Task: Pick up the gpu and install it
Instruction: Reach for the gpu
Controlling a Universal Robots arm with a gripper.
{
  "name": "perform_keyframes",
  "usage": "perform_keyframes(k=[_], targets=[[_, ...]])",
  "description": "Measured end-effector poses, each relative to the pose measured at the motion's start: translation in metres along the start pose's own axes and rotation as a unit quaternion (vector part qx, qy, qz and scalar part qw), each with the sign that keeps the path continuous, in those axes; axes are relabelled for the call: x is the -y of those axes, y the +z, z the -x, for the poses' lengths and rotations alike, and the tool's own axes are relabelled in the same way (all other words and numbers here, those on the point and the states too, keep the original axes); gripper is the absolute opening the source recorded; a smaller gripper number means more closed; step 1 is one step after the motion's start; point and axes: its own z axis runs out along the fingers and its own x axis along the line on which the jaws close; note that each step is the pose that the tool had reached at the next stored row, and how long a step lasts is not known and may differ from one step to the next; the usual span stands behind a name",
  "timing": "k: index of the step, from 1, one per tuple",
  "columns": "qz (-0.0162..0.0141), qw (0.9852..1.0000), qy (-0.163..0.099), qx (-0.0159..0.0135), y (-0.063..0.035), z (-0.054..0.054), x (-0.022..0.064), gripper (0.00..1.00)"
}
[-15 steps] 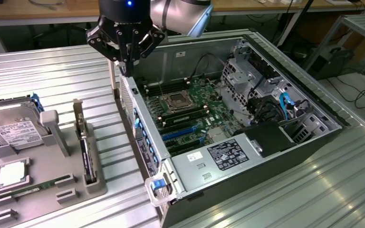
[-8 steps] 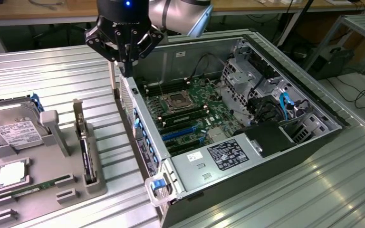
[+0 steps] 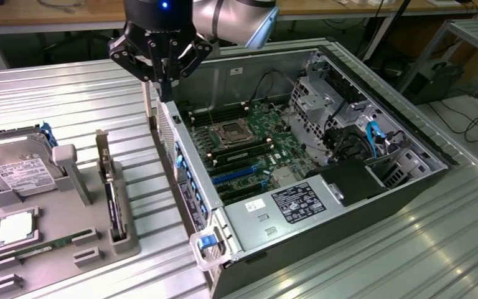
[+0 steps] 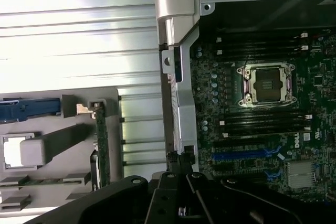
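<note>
The gpu [image 3: 116, 200] stands on edge in a slot of the grey holder tray [image 3: 73, 205] at the exterior view's left, with its pale bracket strip at the far end. The wrist view sees it edge-on as a thin card [image 4: 102, 140] in the same slot. My gripper [image 3: 166, 92] hangs over the near wall of the open computer case [image 3: 338, 212], well apart from the gpu. Its fingers [image 4: 173, 182] are drawn together and shut, with nothing visible between them. The motherboard [image 3: 251, 146] with its blue slots lies open inside the case.
The tray also carries a silver hard drive [image 3: 15, 165], a processor [image 3: 15, 227] and a narrow green memory stick [image 3: 44, 246]. The case's silver wall [image 4: 181, 103] runs straight below my fingers. Cables and drive cages [image 3: 347, 118] crowd the case's far side. Everything rests on a ribbed metal table [image 3: 405, 249].
</note>
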Motion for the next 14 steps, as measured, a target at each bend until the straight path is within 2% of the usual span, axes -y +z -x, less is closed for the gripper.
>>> perform_keyframes(k=[14], targets=[[0.0, 1.0, 0.0, 0.0, -0.0003, -0.0065, 0.0027, 0.11]])
